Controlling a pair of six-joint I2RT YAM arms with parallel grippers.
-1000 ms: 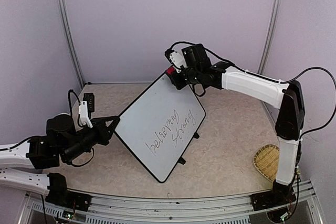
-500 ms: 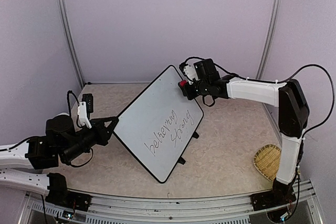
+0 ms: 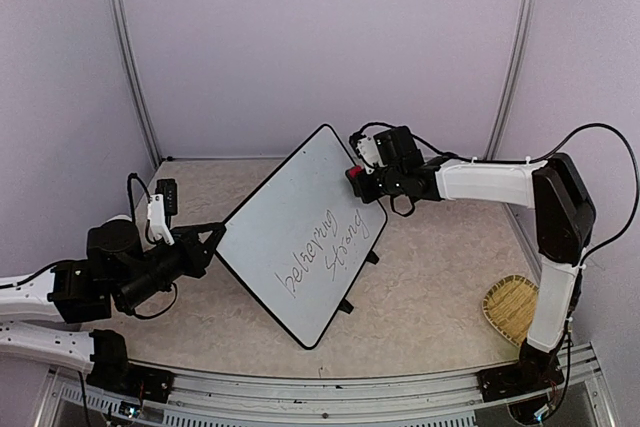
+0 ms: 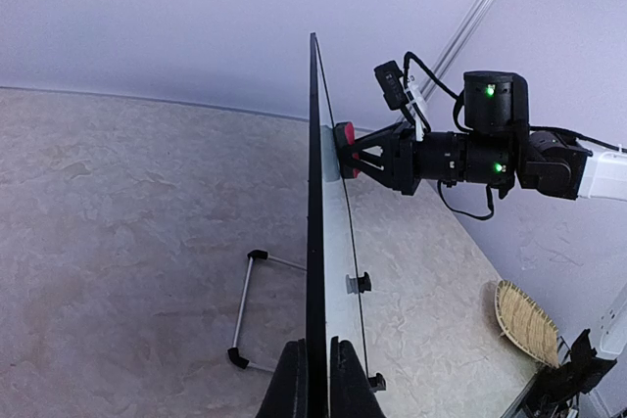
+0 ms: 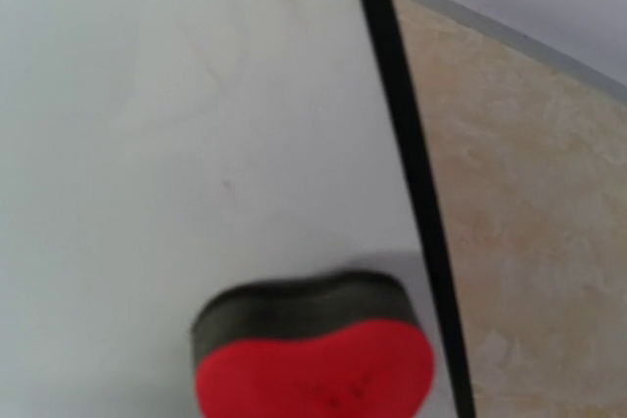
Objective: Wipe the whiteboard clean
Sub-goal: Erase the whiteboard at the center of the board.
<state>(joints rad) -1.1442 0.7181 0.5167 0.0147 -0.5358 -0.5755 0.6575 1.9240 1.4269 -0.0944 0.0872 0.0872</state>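
The whiteboard (image 3: 290,222) stands tilted on the table with black handwriting (image 3: 325,247) across its lower middle. My left gripper (image 3: 213,238) is shut on its left edge; in the left wrist view the board (image 4: 315,193) runs edge-on between the fingers (image 4: 294,384). My right gripper (image 3: 360,173) is shut on a red eraser (image 3: 353,172) with a dark felt pad. The eraser (image 5: 313,359) presses on the white surface (image 5: 176,124) close to the black frame (image 5: 407,163), above the writing. From the left wrist, the eraser (image 4: 345,149) touches the board's face.
A woven basket (image 3: 508,307) lies at the table's right near edge. The board's wire stand (image 4: 245,310) sticks out behind it, and two black feet (image 3: 346,305) rest on the table. Purple walls enclose the back and sides.
My right arm has carried the eraser down and to the right, from the board's top corner to its upper right edge. The left gripper and board have stayed put.
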